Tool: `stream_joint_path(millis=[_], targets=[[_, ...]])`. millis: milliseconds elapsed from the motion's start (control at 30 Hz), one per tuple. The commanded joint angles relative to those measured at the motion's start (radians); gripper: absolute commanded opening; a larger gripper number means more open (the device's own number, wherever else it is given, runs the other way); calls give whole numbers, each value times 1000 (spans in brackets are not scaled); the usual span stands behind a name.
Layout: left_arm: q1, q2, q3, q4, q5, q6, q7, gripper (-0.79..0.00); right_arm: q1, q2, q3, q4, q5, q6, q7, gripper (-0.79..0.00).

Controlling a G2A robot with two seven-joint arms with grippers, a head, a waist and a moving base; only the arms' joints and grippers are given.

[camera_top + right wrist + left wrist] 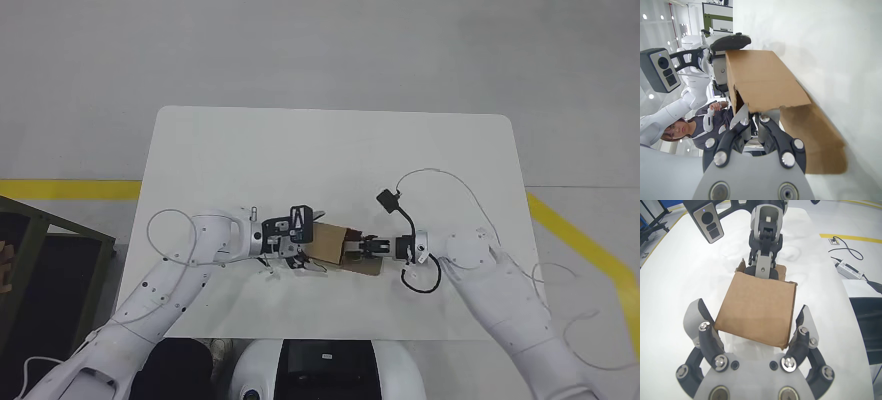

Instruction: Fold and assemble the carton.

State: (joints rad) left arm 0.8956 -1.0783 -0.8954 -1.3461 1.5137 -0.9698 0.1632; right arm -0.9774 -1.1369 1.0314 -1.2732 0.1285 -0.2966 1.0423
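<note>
A brown cardboard carton (332, 242) is held up over the white table (250, 150), between my two arms near the front edge. My left gripper (751, 305) is open, and its two fingers (696, 313) straddle the carton's (757, 309) near end, close to its corners. My right gripper (753, 115) is shut on the edge of a panel at the carton's (762, 81) open end. It also shows as the right gripper (762, 273) at the far end, with a loose flap (780, 271) behind it. Another flap (814, 138) sticks out over the table.
A power adapter (849, 271) with its cable lies beyond the table's edge. A dark cart (40, 270) stands off the table to one side. The back half of the table is bare white surface.
</note>
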Motion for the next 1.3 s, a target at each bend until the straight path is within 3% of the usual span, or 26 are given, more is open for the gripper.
stream_joint_path(millis=[0, 367, 800, 1267], targets=[[2, 1, -2, -1, 1, 2, 1, 0, -24, 11, 35, -30, -4, 17, -4, -785], [8, 3, -12, -8, -3, 4, -1, 0, -58, 46, 144, -93, -96, 50, -30, -785], [21, 8, -27, -18, -8, -1, -4, 0, 80, 18, 27, 44, -125, -85, 10, -785], [20, 9, -26, -14, -2, -7, 5, 0, 89, 13, -27, 18, -122, -86, 66, -785]])
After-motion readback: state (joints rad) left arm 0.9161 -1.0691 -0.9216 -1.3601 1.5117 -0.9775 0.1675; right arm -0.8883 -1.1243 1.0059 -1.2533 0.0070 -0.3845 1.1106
